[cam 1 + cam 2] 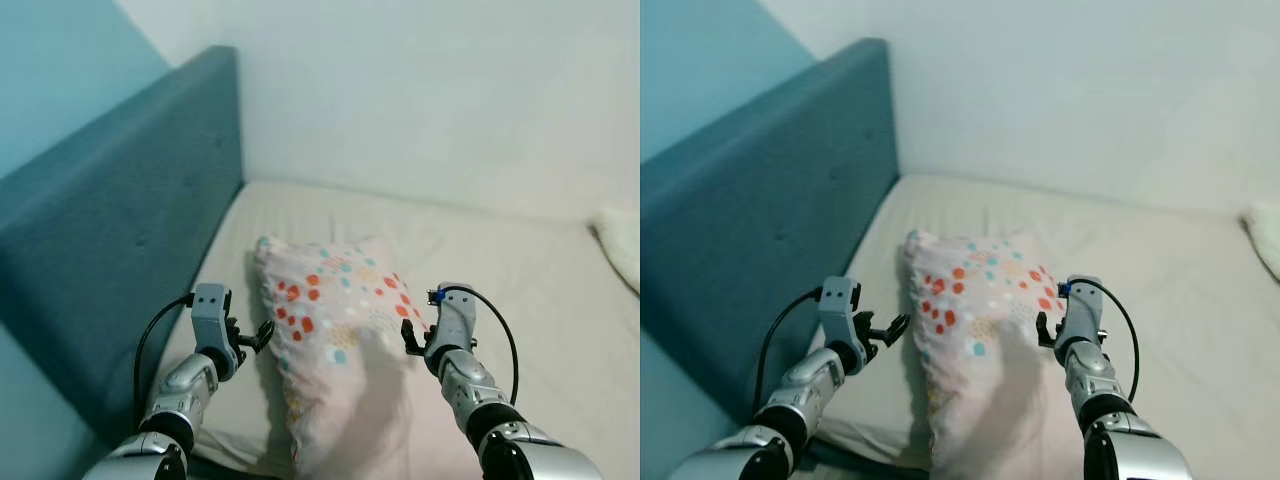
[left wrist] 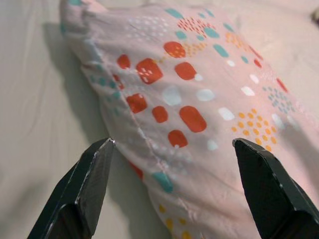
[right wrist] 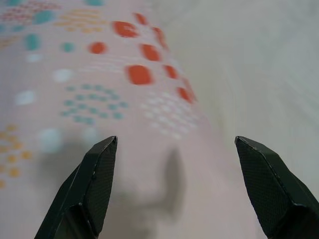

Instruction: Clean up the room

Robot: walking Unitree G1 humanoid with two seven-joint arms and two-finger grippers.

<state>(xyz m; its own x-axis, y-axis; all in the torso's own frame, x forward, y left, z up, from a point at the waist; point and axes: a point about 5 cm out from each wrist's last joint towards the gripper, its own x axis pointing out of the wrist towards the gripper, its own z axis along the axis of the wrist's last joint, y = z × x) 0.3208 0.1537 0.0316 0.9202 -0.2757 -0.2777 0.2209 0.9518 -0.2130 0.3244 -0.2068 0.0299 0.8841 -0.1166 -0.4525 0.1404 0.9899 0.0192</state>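
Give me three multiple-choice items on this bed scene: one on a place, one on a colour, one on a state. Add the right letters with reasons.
1. Where does the pillow lie?
A. On the mattress, between the two end effectors
B. On top of the headboard
C. On the floor

2. What colour is the headboard?
A. Red
B. Teal blue
C. White

3. How do the fingers of the left end effector stand?
A. Shut on the pillow
B. Shut on nothing
C. Open, spread before the pillow's edge

Answers:
1 A, the left one is at one side and the right end effector at the other.
2 B, the padded panel is teal.
3 C, the left wrist view shows a wide gap between them.
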